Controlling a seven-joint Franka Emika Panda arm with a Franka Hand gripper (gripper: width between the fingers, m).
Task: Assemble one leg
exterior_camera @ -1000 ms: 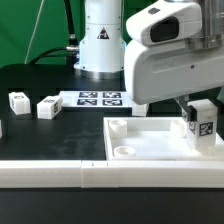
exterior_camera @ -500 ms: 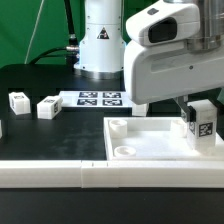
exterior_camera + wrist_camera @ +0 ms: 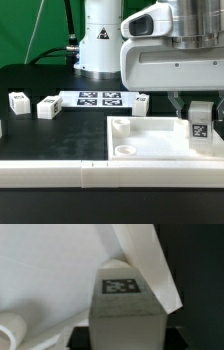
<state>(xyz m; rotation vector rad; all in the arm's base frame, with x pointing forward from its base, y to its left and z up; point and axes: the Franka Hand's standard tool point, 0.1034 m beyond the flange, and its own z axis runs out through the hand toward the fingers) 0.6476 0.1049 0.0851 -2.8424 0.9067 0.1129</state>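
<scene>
The leg [image 3: 201,120], a small white post with a square marker tag, stands upright on the near right corner of the large flat white tray-like piece [image 3: 155,138]. My gripper [image 3: 198,108] is directly above it, with a dark finger [image 3: 178,104] against its side. In the wrist view the leg [image 3: 126,314] fills the gap between my gripper's [image 3: 126,334] two dark pads, which sit tight against both of its sides. The gripper is shut on the leg. The leg's base is hidden behind the tray's rim.
Two more white legs [image 3: 18,101] [image 3: 47,107] lie on the black table at the exterior view's left, and another [image 3: 141,100] lies by the marker board [image 3: 98,98]. The tray has round corner sockets [image 3: 125,150]. A white rail [image 3: 60,174] runs along the front.
The gripper body has turned but barely shifted. The leg has stayed in place.
</scene>
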